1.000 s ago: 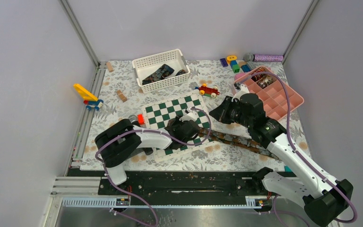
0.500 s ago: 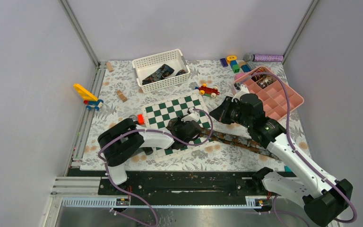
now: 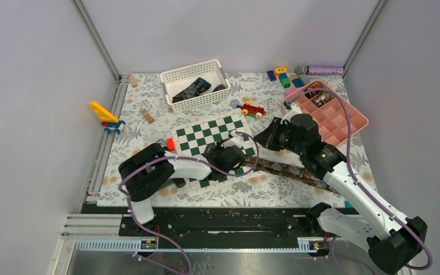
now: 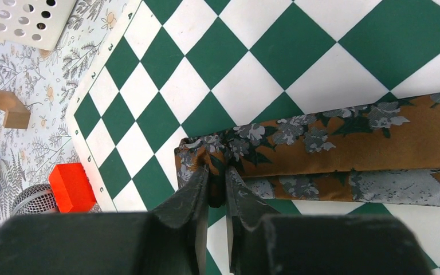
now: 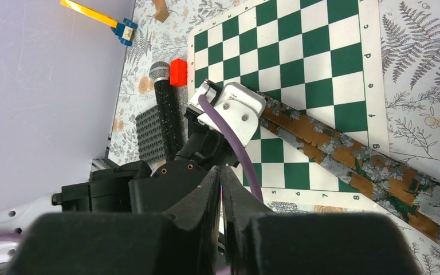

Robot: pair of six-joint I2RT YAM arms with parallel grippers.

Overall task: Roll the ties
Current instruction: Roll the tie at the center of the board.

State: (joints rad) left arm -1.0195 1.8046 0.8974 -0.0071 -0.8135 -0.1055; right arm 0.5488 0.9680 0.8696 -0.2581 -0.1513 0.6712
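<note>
A long brown-rust floral tie (image 3: 289, 172) lies diagonally from the green-and-white chessboard (image 3: 197, 137) toward the right front; it also shows in the left wrist view (image 4: 344, 132) and the right wrist view (image 5: 344, 152). My left gripper (image 4: 216, 175) is shut on the tie's folded end on the board, seen from above (image 3: 236, 156). My right gripper (image 5: 220, 172) is shut and empty, held above the board's right side (image 3: 266, 134). Dark ties (image 3: 192, 89) lie in the white basket (image 3: 175, 77). A coiled tie (image 3: 321, 98) sits in the pink tray (image 3: 349, 117).
A red block (image 4: 71, 186), a microphone (image 5: 166, 109) and a grey studded plate (image 5: 150, 134) lie left of the board. A toy car (image 3: 253, 109), coloured blocks (image 3: 283, 74), a purple tube (image 3: 323, 70) and a yellow toy (image 3: 106, 116) lie around.
My left gripper has shifted a little to the right along the board with the tie's end in it. The right arm has hardly moved.
</note>
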